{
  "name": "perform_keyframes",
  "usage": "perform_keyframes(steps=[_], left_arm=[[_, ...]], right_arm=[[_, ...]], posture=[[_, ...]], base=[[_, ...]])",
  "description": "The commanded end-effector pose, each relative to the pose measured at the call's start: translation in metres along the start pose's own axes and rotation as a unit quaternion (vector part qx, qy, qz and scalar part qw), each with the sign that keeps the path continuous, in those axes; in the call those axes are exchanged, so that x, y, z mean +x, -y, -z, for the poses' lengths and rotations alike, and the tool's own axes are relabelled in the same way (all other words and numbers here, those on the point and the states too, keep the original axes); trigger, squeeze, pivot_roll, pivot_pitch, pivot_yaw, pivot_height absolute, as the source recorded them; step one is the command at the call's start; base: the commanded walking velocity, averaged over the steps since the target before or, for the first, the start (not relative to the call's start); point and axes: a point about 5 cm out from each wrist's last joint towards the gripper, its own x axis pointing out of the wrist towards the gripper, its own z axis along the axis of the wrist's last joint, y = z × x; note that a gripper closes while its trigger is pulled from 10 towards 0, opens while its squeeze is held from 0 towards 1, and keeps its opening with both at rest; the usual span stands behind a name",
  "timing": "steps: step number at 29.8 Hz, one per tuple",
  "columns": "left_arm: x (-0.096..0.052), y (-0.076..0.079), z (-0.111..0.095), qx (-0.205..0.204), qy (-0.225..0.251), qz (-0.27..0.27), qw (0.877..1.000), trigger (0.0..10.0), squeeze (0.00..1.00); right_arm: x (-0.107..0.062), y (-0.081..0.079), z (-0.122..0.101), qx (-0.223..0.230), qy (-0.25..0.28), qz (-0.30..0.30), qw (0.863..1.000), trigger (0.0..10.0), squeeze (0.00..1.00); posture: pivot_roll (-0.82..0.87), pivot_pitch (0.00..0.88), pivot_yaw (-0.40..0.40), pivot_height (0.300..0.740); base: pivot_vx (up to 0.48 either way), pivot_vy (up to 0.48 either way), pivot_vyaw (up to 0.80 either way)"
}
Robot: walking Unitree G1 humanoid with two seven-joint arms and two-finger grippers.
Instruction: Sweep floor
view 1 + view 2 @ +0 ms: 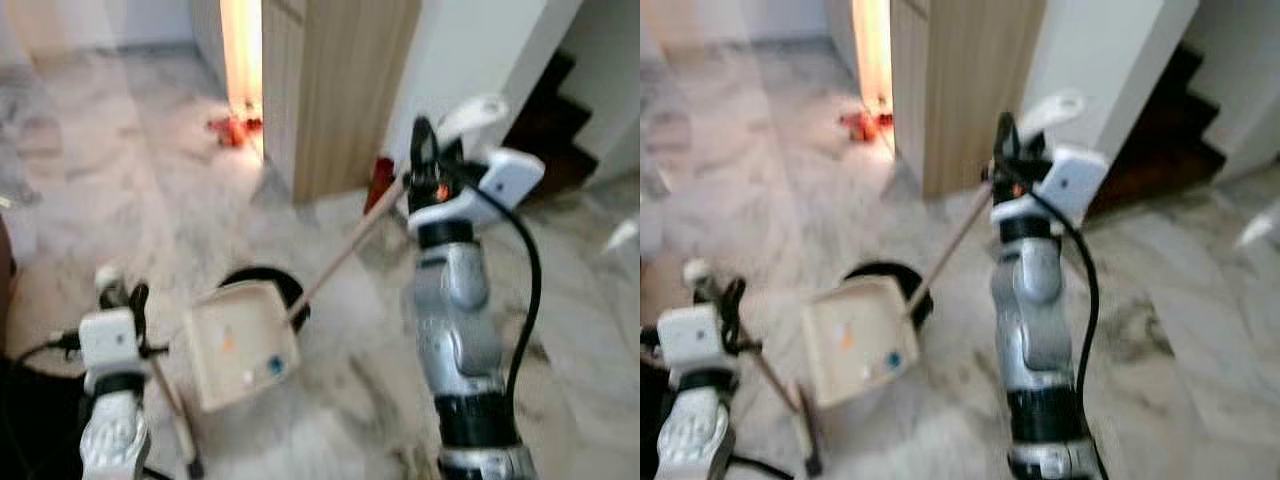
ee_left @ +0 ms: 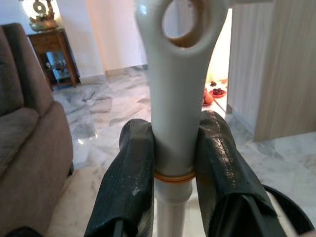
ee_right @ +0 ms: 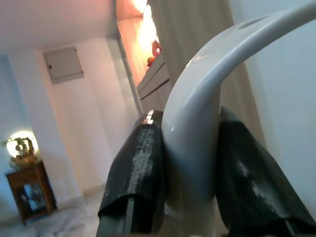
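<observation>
A beige dustpan [image 1: 240, 345] is held above the marble floor with a few small coloured bits in it. Its long wooden handle [image 1: 350, 245] rises to a white curved grip [image 3: 197, 103]. My right gripper [image 1: 428, 150] is shut on that grip at chest height. My left gripper [image 1: 120, 295], at the lower left, is shut on the white top of the broom handle [image 2: 173, 98], which has a hole at its end. The thin broom stick [image 1: 172, 405] slants down to the floor beside the dustpan. The broom head is hard to make out.
A round black object [image 1: 262, 278] lies just behind the dustpan. A wooden cabinet [image 1: 340, 90] stands ahead, with red items [image 1: 235, 125] on the floor beyond it. Dark stairs [image 1: 545, 120] are at the right. A sofa [image 2: 24, 148] and side table [image 2: 54, 54] stand behind.
</observation>
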Motion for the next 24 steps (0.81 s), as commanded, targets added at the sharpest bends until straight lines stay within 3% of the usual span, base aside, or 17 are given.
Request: perform_keyframes(steps=[1,24], left_arm=[[0.0003,0.0035,-0.0068,0.004,0.017,0.002,1.000,10.0,0.01],[-0.0024,0.0012,-0.0050,0.005,0.014,-0.005,1.000,10.0,0.01]], right_arm=[[0.0022,0.0043,-0.0179,0.000,0.043,0.007,0.999,10.0,0.00],[0.0024,0.0029,-0.0164,0.002,0.037,0.005,0.999,10.0,0.00]], posture=[[0.07,0.059,-0.072,0.740],[0.08,0.063,-0.076,0.740]], base=[[0.285,0.000,0.00],[0.288,0.000,0.00]])
